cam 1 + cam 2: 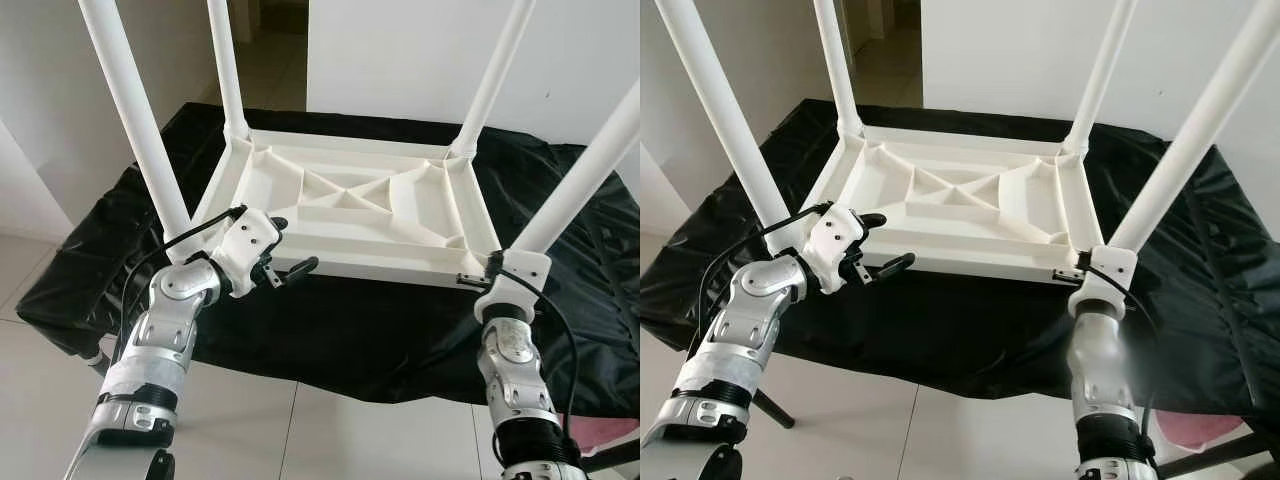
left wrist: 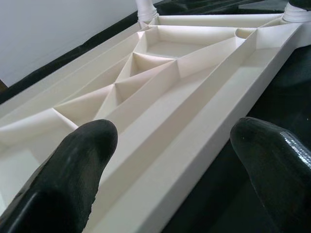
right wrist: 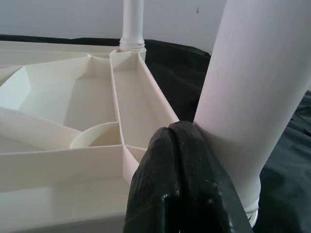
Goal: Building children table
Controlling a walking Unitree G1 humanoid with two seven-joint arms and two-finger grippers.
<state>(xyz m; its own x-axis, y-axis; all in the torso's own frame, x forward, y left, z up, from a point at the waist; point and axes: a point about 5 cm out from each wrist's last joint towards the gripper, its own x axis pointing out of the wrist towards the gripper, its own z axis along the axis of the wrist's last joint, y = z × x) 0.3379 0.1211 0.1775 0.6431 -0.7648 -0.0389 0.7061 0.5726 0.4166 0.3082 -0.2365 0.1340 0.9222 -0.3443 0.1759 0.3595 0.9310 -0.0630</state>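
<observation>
The left hand (image 1: 287, 262) is held open astride the near rim of the upturned tabletop (image 1: 350, 205) on the black-draped counter (image 1: 400, 330), the right hand (image 3: 182, 179) is pressed shut, apparently empty, against the near right leg (image 1: 580, 170), and an even, level lift should be favoured.

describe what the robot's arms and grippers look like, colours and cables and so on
Both arms are silver metal, built of rounded jointed segments with black bands near the lower joints. The left gripper has a white housing and two long, rounded, glossy black fingers. The right gripper sits on a matching white wrist block, its fingers the same glossy black. A thin black cable loops along each forearm to the wrist.
</observation>
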